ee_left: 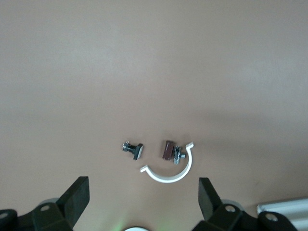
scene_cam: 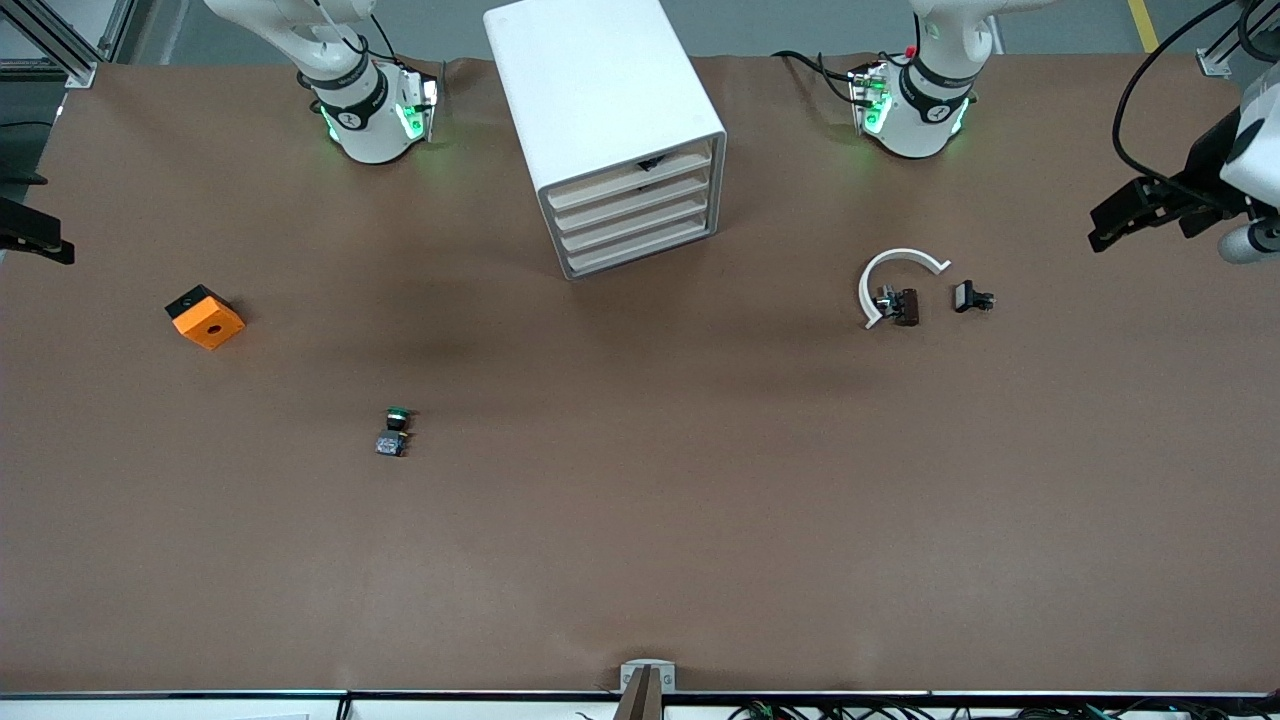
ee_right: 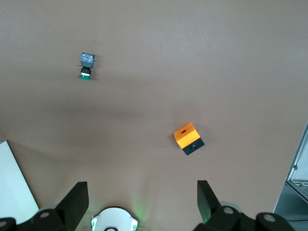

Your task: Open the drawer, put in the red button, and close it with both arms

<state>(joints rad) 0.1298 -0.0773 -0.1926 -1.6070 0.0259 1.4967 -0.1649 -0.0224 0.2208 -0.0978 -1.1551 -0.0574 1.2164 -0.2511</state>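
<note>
The table (scene_cam: 640, 560) is wide, flat and brown, with grey floor past its edge. A white cabinet (scene_cam: 600, 90) stands between the two arm bases. Its top drawer (scene_cam: 632, 180) is shut, with a small black handle (scene_cam: 650, 162).

Toward the left arm's end lie a white ring piece (scene_cam: 897, 262), a small red-brown piece (scene_cam: 906, 306) inside its curve, and a black piece (scene_cam: 970, 296) just beside them. I cannot tell what the red-brown piece is.

Toward the right arm's end lie an orange box (scene_cam: 205, 317) and a green button (scene_cam: 396, 430), which is nearer the front camera.

The left gripper (ee_left: 142, 192) hangs over the ring, fingers wide apart and holding nothing. The right gripper (ee_right: 142, 195) hangs near the orange box, also wide and holding nothing.
</note>
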